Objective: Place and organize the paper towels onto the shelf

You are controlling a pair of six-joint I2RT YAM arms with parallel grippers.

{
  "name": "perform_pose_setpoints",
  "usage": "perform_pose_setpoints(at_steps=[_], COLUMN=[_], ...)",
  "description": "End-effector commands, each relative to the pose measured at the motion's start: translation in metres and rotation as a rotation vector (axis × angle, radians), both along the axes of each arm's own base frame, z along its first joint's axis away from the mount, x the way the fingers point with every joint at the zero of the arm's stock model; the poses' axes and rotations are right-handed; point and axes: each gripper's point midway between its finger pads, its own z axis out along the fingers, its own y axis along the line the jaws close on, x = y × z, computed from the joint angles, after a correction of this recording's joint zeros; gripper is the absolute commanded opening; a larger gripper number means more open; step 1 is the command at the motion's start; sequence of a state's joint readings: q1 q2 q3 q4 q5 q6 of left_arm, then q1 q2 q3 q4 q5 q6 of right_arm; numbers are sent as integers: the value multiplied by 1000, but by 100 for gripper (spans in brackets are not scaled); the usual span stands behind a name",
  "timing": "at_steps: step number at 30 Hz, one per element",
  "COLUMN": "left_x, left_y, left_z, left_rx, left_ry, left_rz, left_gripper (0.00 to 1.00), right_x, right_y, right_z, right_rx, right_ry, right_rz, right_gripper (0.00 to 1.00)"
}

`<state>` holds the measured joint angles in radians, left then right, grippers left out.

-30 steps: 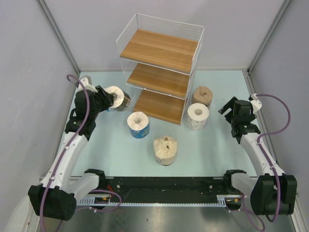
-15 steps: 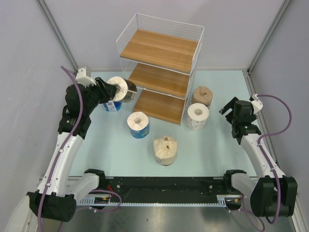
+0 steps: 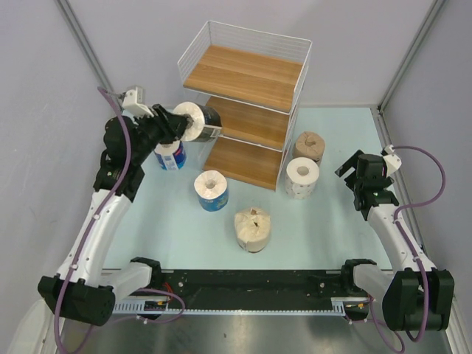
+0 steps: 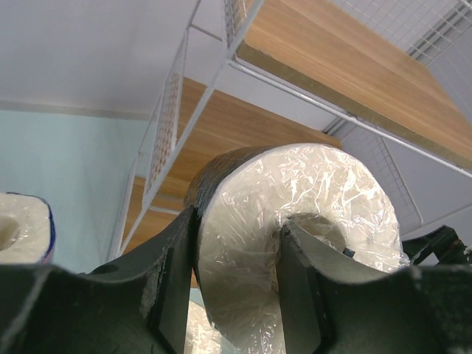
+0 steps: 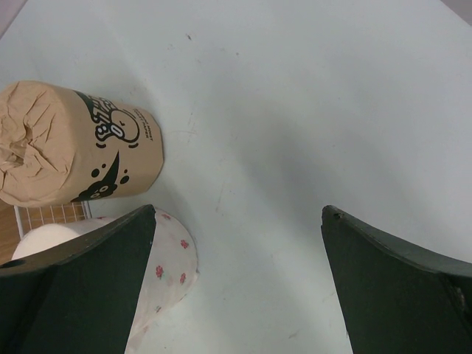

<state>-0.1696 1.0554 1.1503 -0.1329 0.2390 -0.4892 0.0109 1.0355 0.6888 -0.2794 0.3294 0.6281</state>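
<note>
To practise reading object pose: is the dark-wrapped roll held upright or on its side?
On its side: in the top view the dark-wrapped roll shows its flat white end facing sideways toward the left tool, core horizontal.

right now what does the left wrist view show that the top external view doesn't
Only the left wrist view shows the grip. The left pincer has one finger in the hollow core of the dark-wrapped roll and the other outside its wall. It also shows crinkled film on the end face. Only the top external view shows the cream roll, white dotted roll and tan-brown roll. Both show the held roll, the shelf and a blue roll.
</note>
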Motion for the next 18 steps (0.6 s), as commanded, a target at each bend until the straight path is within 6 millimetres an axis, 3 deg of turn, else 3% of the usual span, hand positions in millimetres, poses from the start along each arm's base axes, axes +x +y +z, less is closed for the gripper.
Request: perform_pose_setpoints(at_steps=[1, 8, 9, 18], left_x=[3, 15, 16, 38], left_y=[-19, -25, -25, -7], left_z=[42, 25, 33, 35], left_rx=[-44, -60, -76, -53], left_ry=[-120, -81, -116, -136], left_rz=[-15, 32, 38, 158], left_gripper=[33, 34, 34, 35], right_x=[4, 2, 1, 0], right_y=[-6, -7, -14, -18], right_z=[21, 23, 22, 23], right_rx=[-13, -20, -22, -17], right_ry=[-53, -54, -51, -52], right_rz=[-28, -22, -46, -48], right_gripper=[100, 100, 100, 100])
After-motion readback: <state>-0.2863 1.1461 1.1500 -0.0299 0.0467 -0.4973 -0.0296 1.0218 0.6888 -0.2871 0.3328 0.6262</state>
